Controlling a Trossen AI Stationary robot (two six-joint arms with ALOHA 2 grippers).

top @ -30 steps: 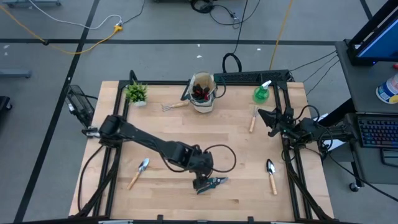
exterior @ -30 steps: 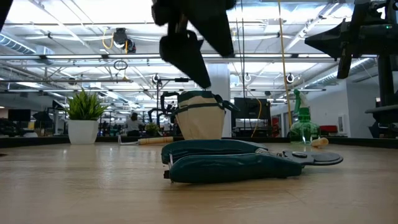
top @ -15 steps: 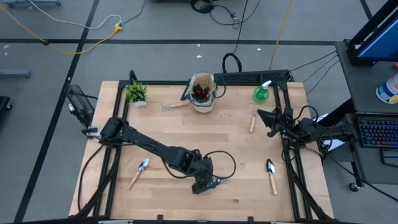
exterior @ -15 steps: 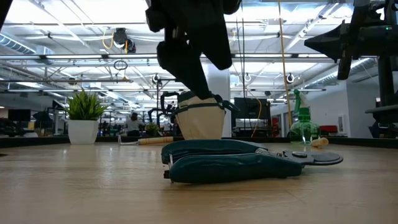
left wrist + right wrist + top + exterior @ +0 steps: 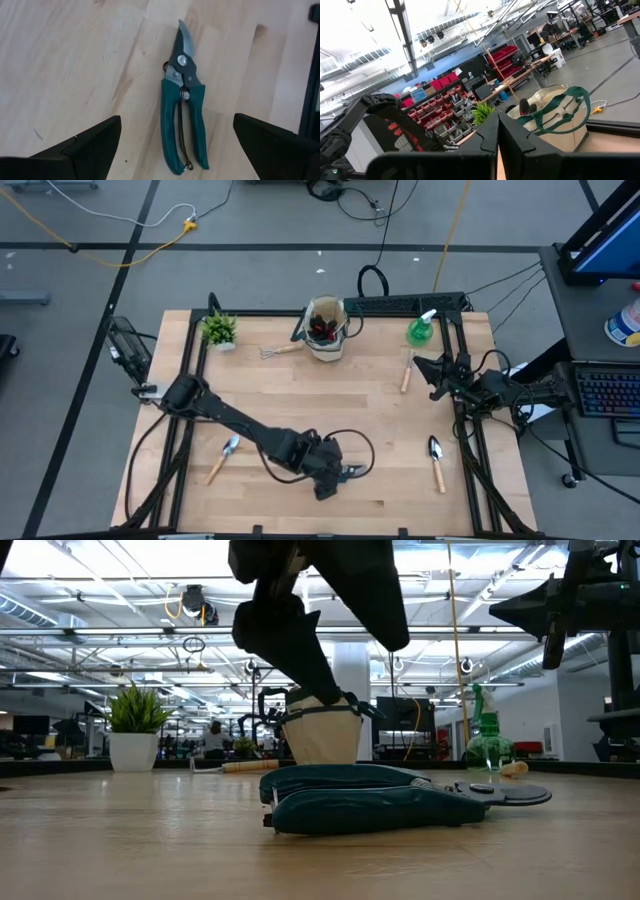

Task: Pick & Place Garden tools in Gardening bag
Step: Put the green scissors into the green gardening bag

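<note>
Now, shears: the green-handled shears (image 5: 183, 120) lie flat on the table (image 5: 380, 420) near its front edge, blades closed, untouched.
Left gripper: the left gripper (image 5: 175, 150) hangs right above the shears, fingers spread wide with a finger on either side of the handles; nothing is gripped. In the low view its dark body (image 5: 300, 610) sits clear above the tool.
Bag: the bag (image 5: 326, 328) stands upright at the back middle of the table, with something red showing inside; well apart from the shears.
Other tools: a rake (image 5: 280, 350) lies just left of the bag; a trowel (image 5: 222, 457) lies front left; a second trowel (image 5: 436, 460) lies front right; a wooden-handled tool (image 5: 406, 373) lies near the right side; the spray bottle (image 5: 420, 330) stands at the back right.
Right gripper: the right gripper (image 5: 425, 372) waits at the right edge of the table, fingers closed on nothing, beside the wooden-handled tool.
Plant: the potted plant (image 5: 219, 330) stands at the back left corner.
</note>
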